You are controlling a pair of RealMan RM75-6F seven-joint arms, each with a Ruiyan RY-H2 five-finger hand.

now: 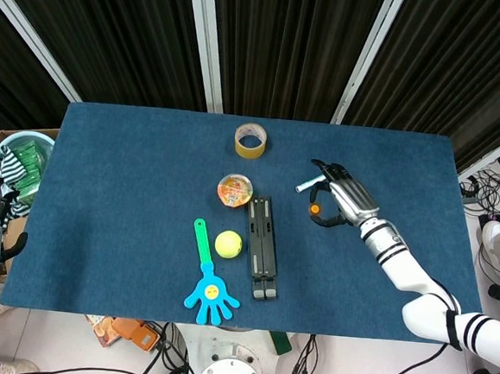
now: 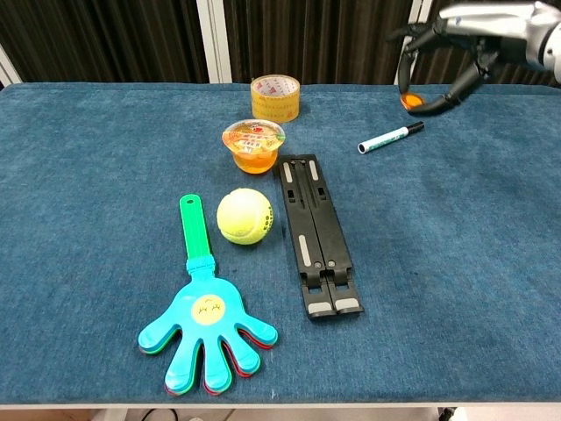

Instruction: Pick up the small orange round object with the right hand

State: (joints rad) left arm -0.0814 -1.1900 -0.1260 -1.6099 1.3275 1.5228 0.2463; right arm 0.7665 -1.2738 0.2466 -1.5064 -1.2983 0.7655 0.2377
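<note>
Right hand [image 2: 447,48] pinching the small orange round object [image 2: 410,101] above the counter [image 2: 491,263]; judgement: hold pinch firm, lift level, no wrist roll.

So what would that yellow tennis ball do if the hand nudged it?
The tennis ball is round and sits free on the flat blue cloth, so it would probably roll. It lies between the clapper's green handle and the black folding stand, which might stop it. Its fuzzy surface should grip well.

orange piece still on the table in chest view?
No, the right hand pinches the small orange round object well above the blue table, higher than the marker lying below it.
</note>
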